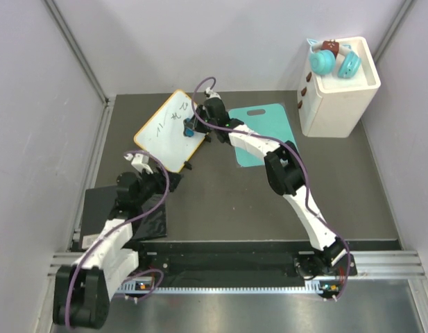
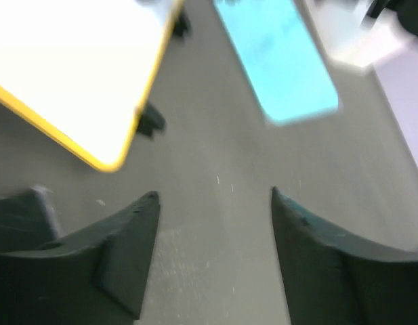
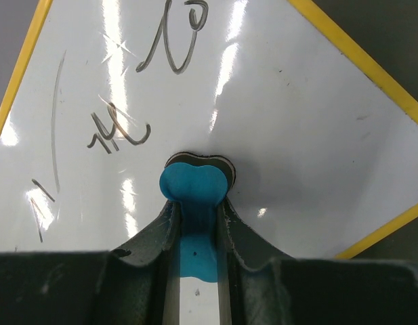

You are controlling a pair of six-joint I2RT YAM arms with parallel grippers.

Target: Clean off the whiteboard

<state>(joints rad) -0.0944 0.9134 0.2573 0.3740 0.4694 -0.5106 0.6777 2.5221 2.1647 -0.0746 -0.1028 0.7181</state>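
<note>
The whiteboard (image 1: pixel 166 130) with its orange frame lies at the back left of the table and bears black handwriting (image 3: pixel 120 128). My right gripper (image 1: pixel 191 127) is shut on a blue eraser (image 3: pixel 195 186) and presses its dark felt pad flat on the board, right of the writing. The board also shows in the left wrist view (image 2: pixel 73 68), with a black clip (image 2: pixel 151 122) at its edge. My left gripper (image 2: pixel 212 200) is open and empty above the grey table, in front of the board's near corner.
A teal cutting board (image 1: pixel 263 132) lies right of the whiteboard. A white box (image 1: pixel 338 94) with teal headphones (image 1: pixel 335 61) stands at the back right. A black mat (image 1: pixel 123 211) lies at the front left under my left arm.
</note>
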